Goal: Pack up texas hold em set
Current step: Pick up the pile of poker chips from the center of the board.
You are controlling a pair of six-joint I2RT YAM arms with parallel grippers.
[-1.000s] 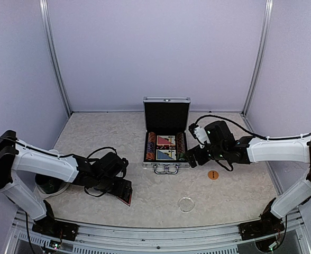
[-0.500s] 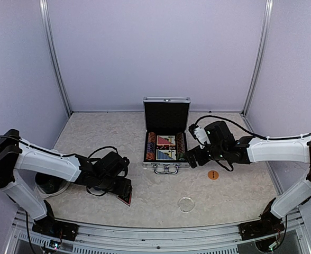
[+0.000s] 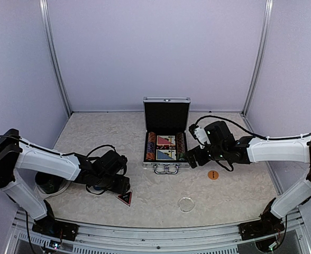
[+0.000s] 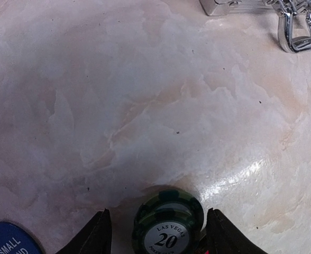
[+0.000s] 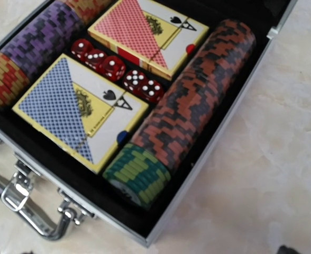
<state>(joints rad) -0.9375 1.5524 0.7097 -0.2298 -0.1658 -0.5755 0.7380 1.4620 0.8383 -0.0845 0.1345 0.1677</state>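
**Left gripper [image 4: 158,214] straddles the green 20 chips [image 4: 168,227], not yet pinched**

Its jaws stand apart with the short chip stack between them: one finger [image 4: 216,233] is almost against the rim, while bare table shows between the stack and the other finger. The grip would likely go best if the gripper centres first, then closes squarely across the rims so the chips do not fan out. The printed 20 face looks up toward the wrist, so the stack's axis is near upright, and the discs offer no long side to favour. The open case [image 3: 166,99] lies well beyond the fingertips. Its green chips [image 5: 137,174] sit on edge, axis running from handle to lid, so the stack probably needs tipping to match. A blue button [image 4: 10,241] lies outside the gapped finger. The right gripper [image 3: 192,157] is open.
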